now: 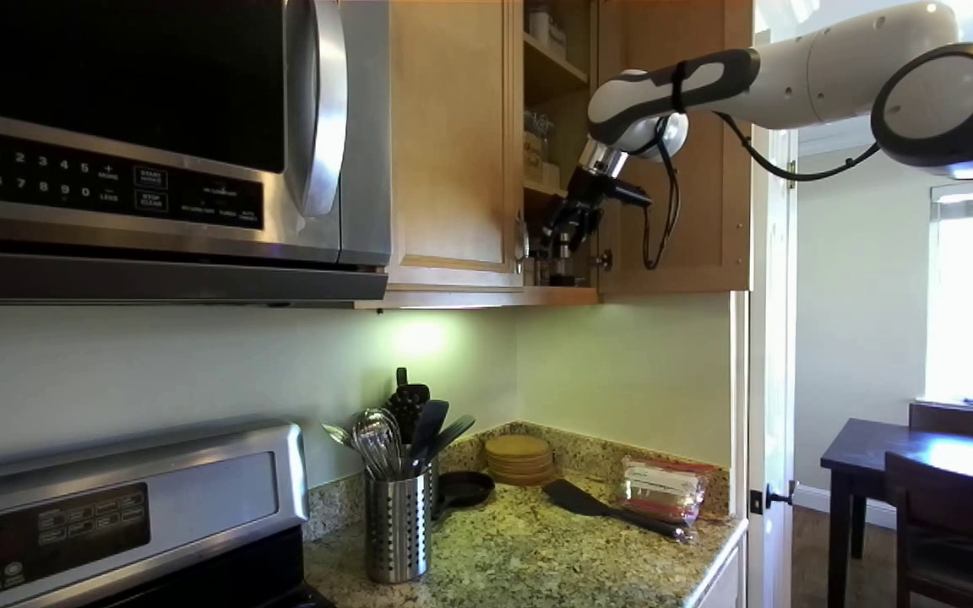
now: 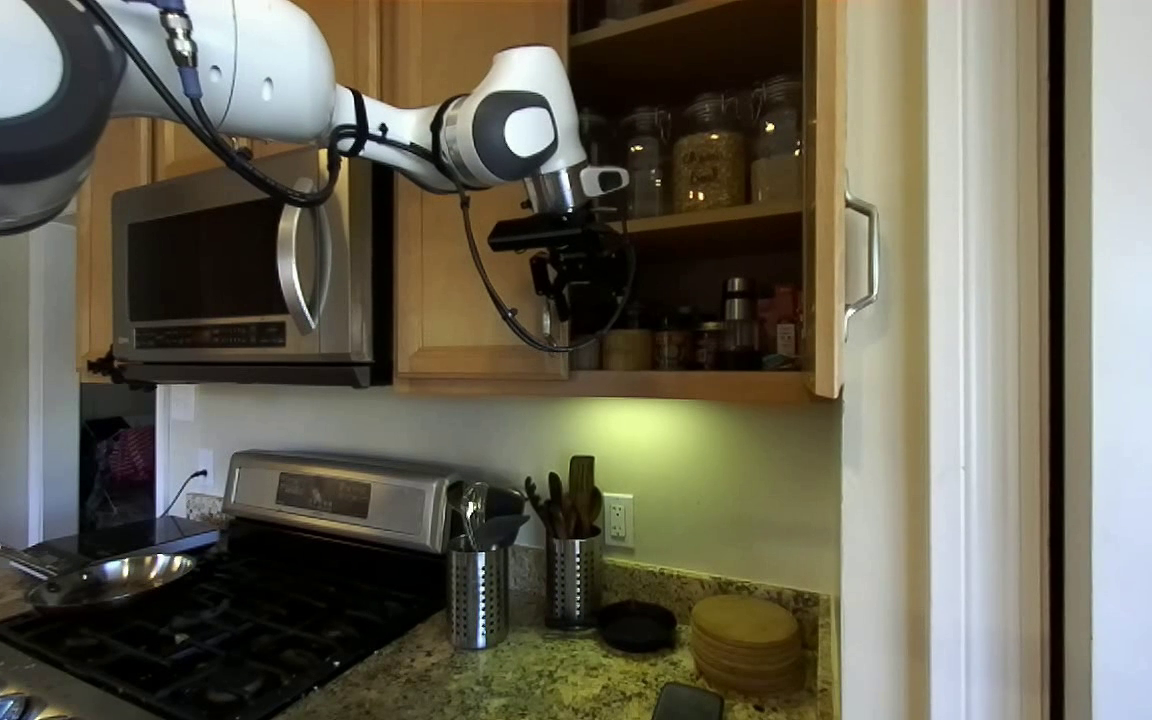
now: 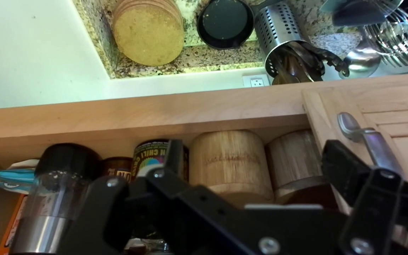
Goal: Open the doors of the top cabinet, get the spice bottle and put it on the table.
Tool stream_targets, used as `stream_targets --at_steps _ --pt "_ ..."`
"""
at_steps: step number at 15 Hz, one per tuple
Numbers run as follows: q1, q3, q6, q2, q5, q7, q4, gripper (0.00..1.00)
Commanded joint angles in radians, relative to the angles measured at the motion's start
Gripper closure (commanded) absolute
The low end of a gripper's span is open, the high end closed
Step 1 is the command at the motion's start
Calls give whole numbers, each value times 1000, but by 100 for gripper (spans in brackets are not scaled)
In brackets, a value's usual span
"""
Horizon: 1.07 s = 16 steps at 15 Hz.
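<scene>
The top cabinet point(image 2: 716, 385) has one door point(image 1: 676, 169) swung open and the neighbouring door point(image 1: 453, 143) shut; the shut door's silver handle shows in the wrist view point(image 3: 370, 141). Small dark jars stand on the bottom shelf, including a chili-labelled one point(image 3: 154, 154) and a brown one point(image 3: 116, 166). I cannot tell which is the spice bottle. My gripper point(image 3: 260, 166) is open and empty in front of two wooden containers point(image 3: 230, 163), its fingers wide apart. It shows at the cabinet opening in both exterior views point(image 1: 571, 232). The granite countertop point(image 1: 529, 549) lies below.
A tall grinder point(image 3: 57, 198) stands left of the jars in the wrist view. Glass jars point(image 2: 711, 150) fill the middle shelf. The microwave point(image 2: 236, 270) is beside the cabinet. Utensil holders point(image 1: 398, 528), a small pan point(image 2: 636, 625), round boards point(image 2: 746, 640) and a spatula point(image 1: 579, 498) stand or lie below.
</scene>
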Motion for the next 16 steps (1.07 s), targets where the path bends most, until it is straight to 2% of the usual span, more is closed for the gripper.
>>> stream_targets --at_steps 1,8,16 --pt "-11 6 -1 13 30 -32 21 0" --pt "-33 23 -3 58 191 -214 127 0" --pt "-72 50 -47 117 482 -442 239 0"
